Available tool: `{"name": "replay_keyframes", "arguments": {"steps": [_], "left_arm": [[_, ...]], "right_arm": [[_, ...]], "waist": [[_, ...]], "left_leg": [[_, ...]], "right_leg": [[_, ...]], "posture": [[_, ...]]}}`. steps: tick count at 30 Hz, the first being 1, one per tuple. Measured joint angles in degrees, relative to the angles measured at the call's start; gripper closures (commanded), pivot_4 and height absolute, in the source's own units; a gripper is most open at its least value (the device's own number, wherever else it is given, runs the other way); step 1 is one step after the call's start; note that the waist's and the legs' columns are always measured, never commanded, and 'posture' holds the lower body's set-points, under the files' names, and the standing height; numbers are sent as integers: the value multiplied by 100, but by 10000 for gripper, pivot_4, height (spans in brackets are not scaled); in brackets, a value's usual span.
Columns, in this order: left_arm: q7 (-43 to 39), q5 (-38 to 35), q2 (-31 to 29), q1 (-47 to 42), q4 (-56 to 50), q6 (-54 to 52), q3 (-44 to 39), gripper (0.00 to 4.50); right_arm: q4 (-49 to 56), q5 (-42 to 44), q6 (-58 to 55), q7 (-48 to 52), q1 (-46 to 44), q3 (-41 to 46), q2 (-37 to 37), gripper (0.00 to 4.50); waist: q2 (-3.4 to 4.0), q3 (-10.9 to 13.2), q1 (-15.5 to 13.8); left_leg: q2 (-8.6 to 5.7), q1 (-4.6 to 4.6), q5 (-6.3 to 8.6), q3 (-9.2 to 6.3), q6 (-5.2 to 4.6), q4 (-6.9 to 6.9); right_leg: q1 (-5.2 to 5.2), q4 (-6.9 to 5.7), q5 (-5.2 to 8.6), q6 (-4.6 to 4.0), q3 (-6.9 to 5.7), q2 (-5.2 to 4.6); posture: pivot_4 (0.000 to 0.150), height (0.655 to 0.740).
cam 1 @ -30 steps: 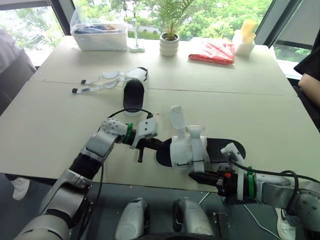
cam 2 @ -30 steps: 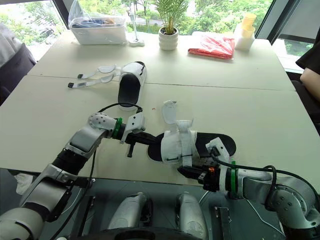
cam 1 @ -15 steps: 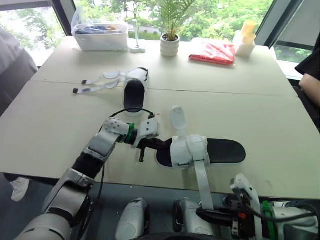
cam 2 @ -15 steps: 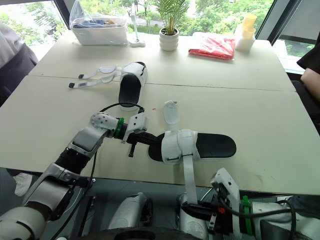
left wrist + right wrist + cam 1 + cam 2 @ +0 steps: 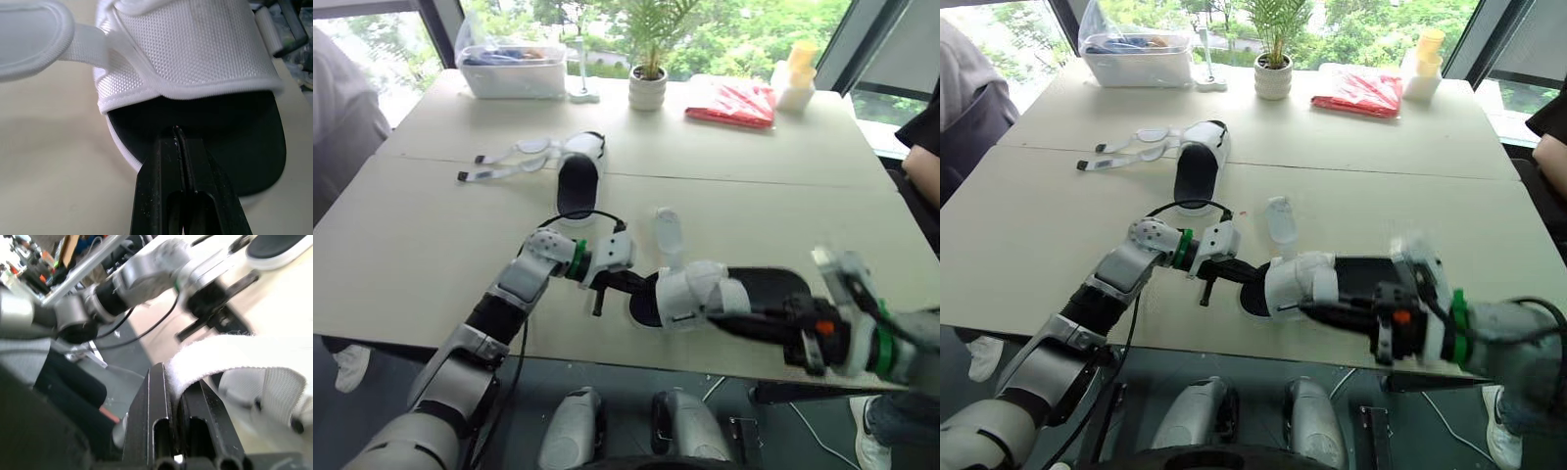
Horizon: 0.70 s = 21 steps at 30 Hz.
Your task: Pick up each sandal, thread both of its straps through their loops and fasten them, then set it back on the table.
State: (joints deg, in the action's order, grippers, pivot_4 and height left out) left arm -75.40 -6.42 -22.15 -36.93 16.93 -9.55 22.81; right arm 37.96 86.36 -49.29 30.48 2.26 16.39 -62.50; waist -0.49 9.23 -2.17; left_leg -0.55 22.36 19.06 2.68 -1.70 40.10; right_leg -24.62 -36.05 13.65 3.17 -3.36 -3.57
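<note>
The near sandal (image 5: 764, 287) has a black sole and a white upper and lies at the table's front edge. My left gripper (image 5: 625, 284) is shut and empty, with its tips at the toe end of the sole (image 5: 234, 147). My right gripper (image 5: 749, 315) is shut on one white strap (image 5: 230, 357), which is folded over the upper towards the right. The other strap (image 5: 668, 230) lies loose behind the upper. The far sandal (image 5: 578, 171) lies further back on the table, with both of its straps (image 5: 509, 162) spread out to the left.
Along the table's far edge stand a clear plastic bin (image 5: 512, 69), a potted plant (image 5: 647, 83), a red packet (image 5: 731, 101) and yellow cups (image 5: 793, 70). A person (image 5: 337, 108) is at the left side and another person (image 5: 922, 127) at the right.
My right gripper has swung the strap up from below the table's front edge and over the upper to the right. The left gripper has stayed shut and empty at the toe.
</note>
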Motion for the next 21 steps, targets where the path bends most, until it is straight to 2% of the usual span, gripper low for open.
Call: {"name": "replay_keyframes", "arguments": {"steps": [3, 5, 8, 10, 14, 17, 21], "left_arm": [[18, 1, 4, 34, -70, -18, 10, 45000], [53, 0, -5, 69, -148, -41, 9, 45000], [88, -3, -28, 122, -241, -126, 12, 45000], [106, -3, -37, 128, -263, -141, 11, 45000], [165, -1, -51, 158, -313, -162, 9, 45000], [218, -2, -77, 224, -388, -157, -2, 45000], [242, 0, -153, 247, -421, -169, -30, 45000]], "right_arm": [[-728, 2, -321, -385, -1023, -724, 303, 34878], [-1260, -28, -565, -610, -1656, -1112, 611, 24513], [-1614, -96, -835, -742, -2039, -1325, 767, 7707], [-1622, -167, -974, -744, -2127, -1337, 770, 410], [-1603, -315, -1207, -471, -2176, -1309, 602, 410], [-1619, -732, -1289, 276, -2267, -1191, 139, 410], [-2514, -1495, -1284, 757, -3412, -1420, 168, 410]], "waist": [[0, 0, 15], [1, 0, 38], [4, -2, 17], [4, -2, 4], [8, -4, 8], [8, -3, 8], [16, -8, 118]], "left_leg": [[0, 4, 0, 2, 0, -4], [0, 4, 0, 2, 0, -4], [1, 4, 0, 2, -1, -3], [1, 5, 0, 2, -1, -3], [1, 5, 0, 2, -1, -3], [1, 5, 1, 2, -2, -3], [1, 1, -1, 5, 1, -1]], "right_leg": [[-7, 0, -4, 7, 0, 0], [-7, -1, -9, 15, 0, 0], [-6, -3, -9, 15, 0, 0], [-6, -2, -9, 15, 0, -1], [-6, -2, -9, 15, 1, -2], [-5, -2, -9, 14, 1, -2], [-3, -4, -3, -1, 3, -2]], "posture": [[1500, 7241], [1500, 7241], [1500, 7241], [1500, 7241], [1500, 7241], [1500, 7241], [1500, 7241]]}}
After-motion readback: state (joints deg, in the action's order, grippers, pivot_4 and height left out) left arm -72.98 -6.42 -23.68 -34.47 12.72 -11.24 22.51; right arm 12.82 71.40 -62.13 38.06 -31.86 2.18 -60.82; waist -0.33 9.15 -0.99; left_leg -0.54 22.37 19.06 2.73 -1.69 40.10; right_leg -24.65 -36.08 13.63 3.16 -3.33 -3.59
